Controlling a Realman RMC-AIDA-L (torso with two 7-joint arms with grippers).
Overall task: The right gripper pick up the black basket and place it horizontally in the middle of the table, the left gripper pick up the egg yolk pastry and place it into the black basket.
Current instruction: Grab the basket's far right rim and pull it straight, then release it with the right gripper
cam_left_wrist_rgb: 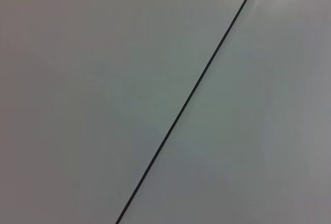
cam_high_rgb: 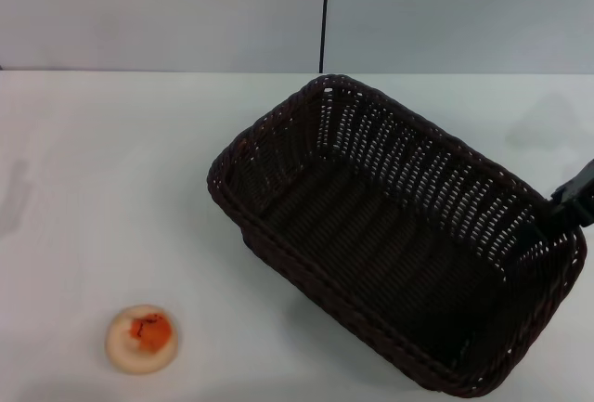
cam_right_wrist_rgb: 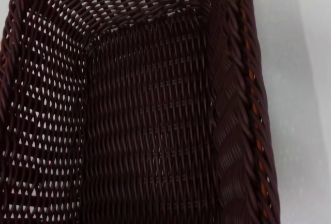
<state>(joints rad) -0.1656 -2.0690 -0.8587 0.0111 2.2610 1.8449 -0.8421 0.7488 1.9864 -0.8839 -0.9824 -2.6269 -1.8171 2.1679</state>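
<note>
Stiff, light basket [cam_high_rgb: 390,235] askew on desk [cam_high_rgb: 93,161] — best taken by braided rim, where right hand [cam_high_rgb: 574,200] sits, grip unclear; pastry [cam_high_rgb: 142,338] crumbly — pinch gently at sides.

No writing, label, brand, number or sign can be read anywhere in these views. The large rectangular basket of dark brown-black woven wicker [cam_high_rgb: 390,235] bears no tag or mark, the small round cream-beige pastry with an orange-red cracked patch [cam_high_rgb: 142,338] carries no print, and the plain white flat worktop [cam_high_rgb: 111,188] shows no lettering.
</note>
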